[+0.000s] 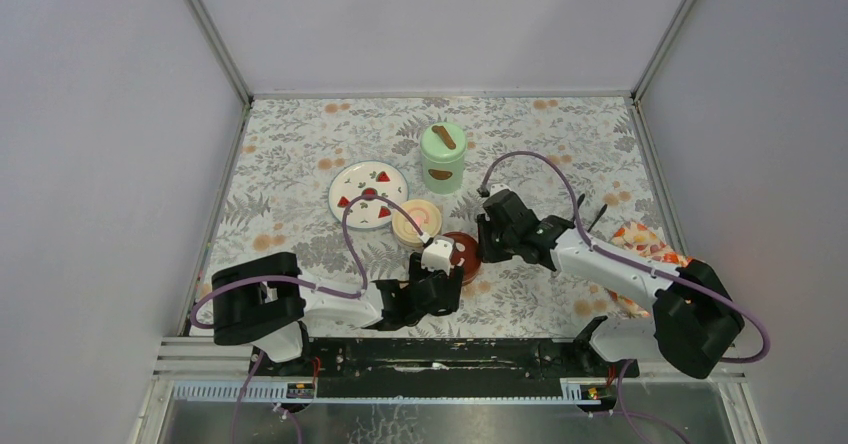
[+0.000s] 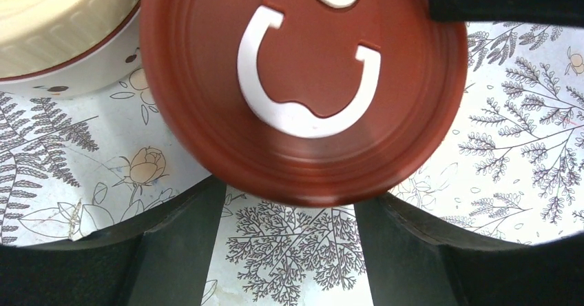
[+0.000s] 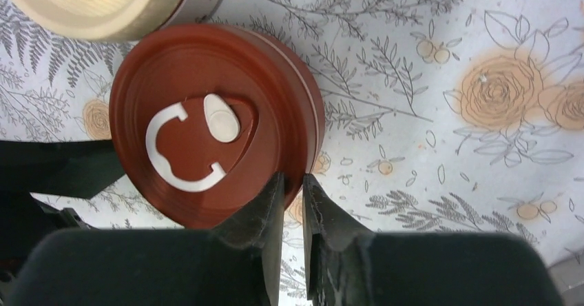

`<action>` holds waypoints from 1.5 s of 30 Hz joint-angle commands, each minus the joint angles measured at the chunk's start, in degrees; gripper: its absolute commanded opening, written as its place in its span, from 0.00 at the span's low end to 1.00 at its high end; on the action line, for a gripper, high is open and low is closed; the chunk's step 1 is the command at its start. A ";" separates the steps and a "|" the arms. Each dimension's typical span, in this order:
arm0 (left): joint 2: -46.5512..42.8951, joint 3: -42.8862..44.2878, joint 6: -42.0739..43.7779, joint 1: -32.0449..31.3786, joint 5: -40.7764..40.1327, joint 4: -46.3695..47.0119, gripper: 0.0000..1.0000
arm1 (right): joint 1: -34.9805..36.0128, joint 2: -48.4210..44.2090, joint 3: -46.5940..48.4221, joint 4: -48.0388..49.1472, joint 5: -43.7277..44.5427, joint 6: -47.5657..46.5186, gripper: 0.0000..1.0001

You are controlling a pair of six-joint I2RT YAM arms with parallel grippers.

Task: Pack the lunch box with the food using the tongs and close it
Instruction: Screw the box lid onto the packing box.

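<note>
The lunch box stands in three parts: a mint-green jar point(image 1: 443, 156) with its lid on, a white bowl with a cream lid point(image 1: 415, 221), and a bowl with a dark-red lid point(image 3: 206, 123). My right gripper point(image 3: 293, 180) is shut on the rim of the dark-red lid, one finger on top and one outside. My left gripper point(image 2: 293, 206) stands open at the lid's opposite edge, with only tablecloth between its fingers. A slim dark piece point(image 1: 600, 213) beside the right arm may be the tongs. No food shows.
A white plate point(image 1: 352, 179) with red fruit pictures lies left of the jar. An orange patterned cloth point(image 1: 645, 242) lies at the right edge under the right arm. The cream-lidded bowl point(image 2: 62, 23) sits close to the dark-red lid point(image 2: 303, 85).
</note>
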 commanded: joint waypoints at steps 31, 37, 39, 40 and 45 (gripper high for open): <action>2.32 1.07 1.35 0.92 1.32 2.10 0.77 | -8.58 16.53 15.86 -6.17 -15.26 -16.36 0.23; 3.68 3.03 -1.25 0.92 -0.27 0.93 0.76 | -4.60 13.26 8.01 -4.60 -12.30 -8.97 0.13; 4.33 4.06 -1.71 0.92 -0.85 0.00 0.76 | -2.37 11.73 5.34 -3.66 -11.35 -6.01 0.12; 4.53 4.51 -1.89 0.90 -1.19 -0.37 0.76 | -1.33 11.04 4.16 -3.49 -10.64 -4.57 0.11; 4.90 4.68 -3.95 1.12 -2.36 -0.98 0.73 | 3.53 8.61 1.01 -4.41 -8.89 1.51 0.11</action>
